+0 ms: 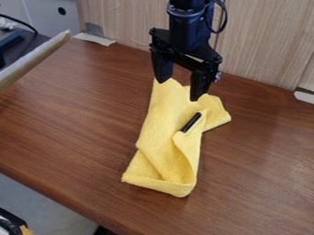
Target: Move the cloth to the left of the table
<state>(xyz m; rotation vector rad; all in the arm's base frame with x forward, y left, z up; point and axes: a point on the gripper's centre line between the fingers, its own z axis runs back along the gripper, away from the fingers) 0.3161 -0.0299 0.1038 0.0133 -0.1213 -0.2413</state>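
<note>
Yellow cloth lies rumpled on brown table; black gripper hangs at its far end, fingers spread apart.

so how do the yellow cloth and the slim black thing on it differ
The yellow cloth is broad and bright, while the black thing is narrow and dark. The cloth lies rumpled and folded over itself; the black thing is straight. The cloth rests on the table, the black thing on top of the cloth. Both are longer than they are wide.
</note>
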